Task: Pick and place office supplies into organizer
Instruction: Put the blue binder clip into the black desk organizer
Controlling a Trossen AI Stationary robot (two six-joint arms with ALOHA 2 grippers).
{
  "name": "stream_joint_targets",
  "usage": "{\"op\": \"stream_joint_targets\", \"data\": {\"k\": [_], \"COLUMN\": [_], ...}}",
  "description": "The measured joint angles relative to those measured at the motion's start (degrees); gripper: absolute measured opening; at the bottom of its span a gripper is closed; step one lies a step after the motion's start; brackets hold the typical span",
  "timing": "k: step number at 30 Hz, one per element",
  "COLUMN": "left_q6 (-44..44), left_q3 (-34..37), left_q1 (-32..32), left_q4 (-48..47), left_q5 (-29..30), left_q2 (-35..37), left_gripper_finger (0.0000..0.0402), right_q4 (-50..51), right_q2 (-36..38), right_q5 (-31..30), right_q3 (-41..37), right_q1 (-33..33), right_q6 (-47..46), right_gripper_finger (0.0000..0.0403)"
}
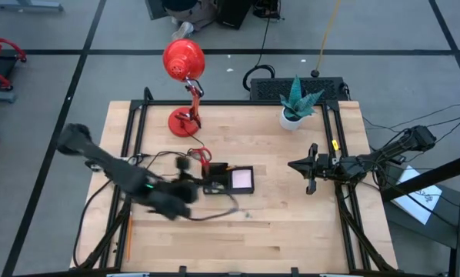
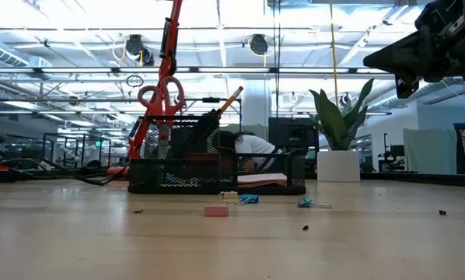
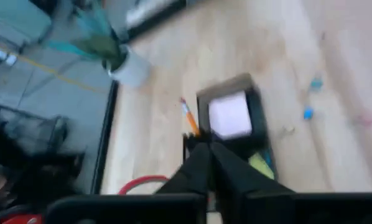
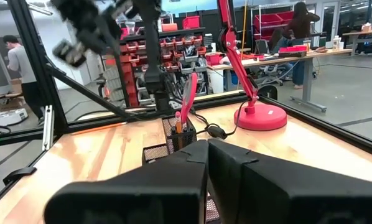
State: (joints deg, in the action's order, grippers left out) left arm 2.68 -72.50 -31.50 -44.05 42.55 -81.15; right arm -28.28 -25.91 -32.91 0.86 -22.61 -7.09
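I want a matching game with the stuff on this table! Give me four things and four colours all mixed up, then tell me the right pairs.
Things:
1. desk lamp
2. plant pot
3. organizer
4. pencil

Colours:
A. white
B. orange
C. red
D. black

Right pairs: 1-C, 2-A, 3-D, 4-B

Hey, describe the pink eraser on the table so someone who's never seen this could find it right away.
Find the black mesh organizer mid-table, scissors standing in it. On the bare wood just in front lies the pink eraser, a small flat block. The neighbouring blue clips are blue; it alone is pink.
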Motion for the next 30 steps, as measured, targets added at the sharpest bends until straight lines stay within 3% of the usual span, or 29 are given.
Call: {"op": "stream_joint_targets", "data": {"k": [3,8,10,13,16,19,27,30], "left_q6": [-0.31,-7.54,-10.39,-11.46,-14.67,-19.26,-20.29,-22.72], "left_q3": [8.81,30.97,39.24,49.61,58.81,64.98,69.17,69.17], "left_q1": [-2.40,-3.30,-3.49,-4.87,-7.08,-8.58,-3.01,0.68], "left_q4": [11.93,43.52,53.90,64.79,80.96,94.49,91.33,91.58], "left_q5": [-1.18,-12.57,-14.94,-12.86,-11.84,-14.68,-14.35,-17.88], "left_q2": [10.15,23.36,25.97,29.14,31.03,33.14,36.81,38.76], "left_gripper_finger": [0.0010,0.0009,0.0004,0.0005,0.0003,0.0003,0.0002,0.0002], "right_q4": [-0.17,-0.47,-0.50,-0.65,-0.63,-0.66,-1.36,-1.37], "right_q2": [-0.09,-0.25,-0.33,-0.56,-0.67,-0.73,-1.06,-1.32], "right_q5": [0.07,0.09,0.11,0.13,0.13,0.13,0.00,-0.02], "right_q3": [0.00,0.00,0.00,0.00,-0.01,0.00,0.00,0.00], "right_q1": [0.02,0.00,0.00,0.00,0.00,0.00,0.02,0.02], "right_q6": [0.00,-0.36,-0.37,-0.63,-0.80,-0.81,-0.81,-0.81], "right_gripper_finger": [0.0004,0.0004,0.0004,0.0004,0.0004,0.0004,0.0004,0.0004]}}
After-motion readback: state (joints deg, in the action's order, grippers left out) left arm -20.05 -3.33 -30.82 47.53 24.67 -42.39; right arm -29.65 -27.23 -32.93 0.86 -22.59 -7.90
